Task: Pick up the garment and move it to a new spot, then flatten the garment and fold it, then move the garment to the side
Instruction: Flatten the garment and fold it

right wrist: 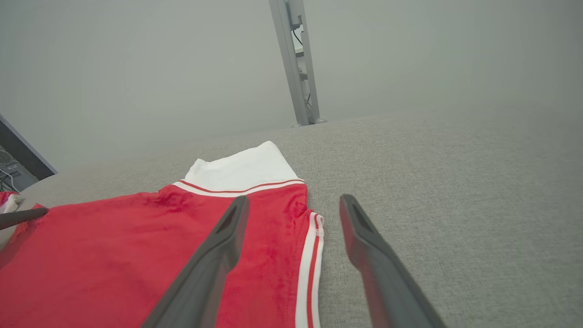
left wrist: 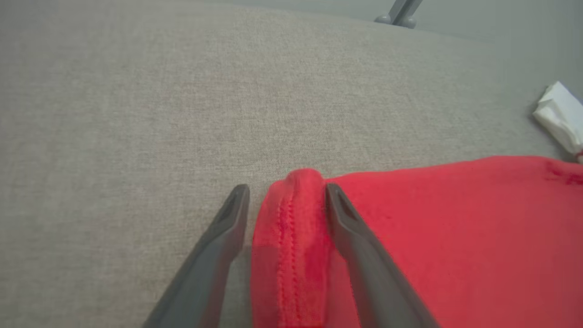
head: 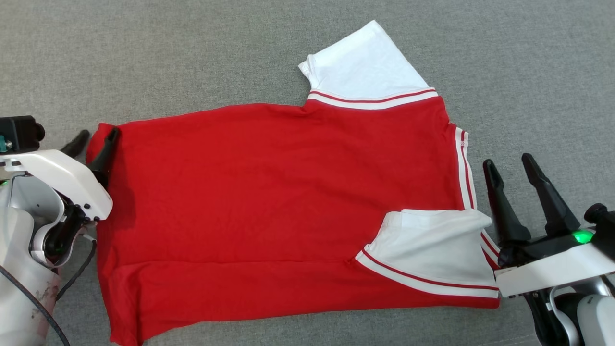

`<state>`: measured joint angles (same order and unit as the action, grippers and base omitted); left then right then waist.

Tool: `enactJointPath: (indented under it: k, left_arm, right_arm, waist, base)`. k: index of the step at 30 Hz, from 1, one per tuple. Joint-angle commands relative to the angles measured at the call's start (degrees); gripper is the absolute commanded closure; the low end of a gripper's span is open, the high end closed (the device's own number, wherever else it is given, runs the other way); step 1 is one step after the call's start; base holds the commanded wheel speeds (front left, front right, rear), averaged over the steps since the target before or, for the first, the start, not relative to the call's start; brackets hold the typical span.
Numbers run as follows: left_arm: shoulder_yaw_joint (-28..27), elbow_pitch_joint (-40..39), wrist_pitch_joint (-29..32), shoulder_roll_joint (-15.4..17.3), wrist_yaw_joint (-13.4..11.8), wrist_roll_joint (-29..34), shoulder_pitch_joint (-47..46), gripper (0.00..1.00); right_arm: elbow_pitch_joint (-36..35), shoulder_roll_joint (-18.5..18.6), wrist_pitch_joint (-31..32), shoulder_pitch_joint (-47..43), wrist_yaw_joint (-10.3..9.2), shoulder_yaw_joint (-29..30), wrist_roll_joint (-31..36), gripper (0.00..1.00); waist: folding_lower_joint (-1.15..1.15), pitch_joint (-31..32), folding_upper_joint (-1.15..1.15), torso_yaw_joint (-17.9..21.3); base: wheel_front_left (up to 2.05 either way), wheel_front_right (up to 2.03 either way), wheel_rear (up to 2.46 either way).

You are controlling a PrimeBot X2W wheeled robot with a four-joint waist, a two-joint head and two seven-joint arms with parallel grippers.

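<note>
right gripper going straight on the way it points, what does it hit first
Probably the bare grey surface beside the striped neckline of the red shirt; the right gripper has open jaws straddling that edge, so one jaw may brush it. Depth unclear.

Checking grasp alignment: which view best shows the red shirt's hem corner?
Left wrist view: the stitched red hem corner bulges between the left gripper's open fingers. Head view shows it small; right wrist view, a distant sliver.
</note>
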<state>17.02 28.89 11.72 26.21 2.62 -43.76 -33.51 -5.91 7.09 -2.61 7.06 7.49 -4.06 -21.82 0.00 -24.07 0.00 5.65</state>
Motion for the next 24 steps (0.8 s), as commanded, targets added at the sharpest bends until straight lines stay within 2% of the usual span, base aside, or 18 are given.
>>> enactJointPath:
  k: [1,2,7,13,19,24]
  left_arm:
    - [0.1,0.9,0.2,-0.1,0.8,-0.6,-1.0,0.95]
    - [0.2,1.6,0.4,-0.1,1.3,-1.0,-1.6,1.0]
    - [1.0,3.6,-0.1,-0.5,3.0,-1.7,-3.1,1.0]
    - [2.2,4.2,-1.4,-1.0,3.7,-0.9,-5.2,1.0]
    - [4.9,4.6,-2.2,-4.2,4.3,0.0,-9.6,1.0]
    - [7.7,5.6,-3.7,-7.6,4.6,0.4,-13.8,1.0]
  right_arm:
    - [0.2,0.5,-0.6,0.9,0.0,0.3,-0.7,0.0]
    - [0.4,0.6,-0.6,1.1,0.0,0.5,-0.8,0.0]
    - [0.5,1.9,-0.8,3.8,0.0,1.5,-2.2,0.0]
    - [4.1,7.3,1.7,15.1,0.0,4.3,-4.5,0.0]
    - [16.8,13.5,6.5,31.1,0.0,0.9,-8.1,0.0]
    - [28.5,16.4,9.1,41.6,0.01,-6.1,-10.0,0.0]
  waist:
    - [0.0,0.0,0.0,0.0]
    - [0.0,0.0,0.0,-0.1]
    - [0.0,-0.1,0.0,-0.3]
    - [0.0,-0.9,0.0,-1.4]
    - [0.0,-3.4,0.0,-6.0]
    - [0.0,-6.0,0.0,-10.9]
  base:
    - [0.0,0.0,0.0]
    - [0.0,0.0,0.0]
    - [0.0,0.0,0.0]
    - [0.0,0.0,0.0]
    - [0.0,0.0,0.0]
    - [0.0,0.0,0.0]
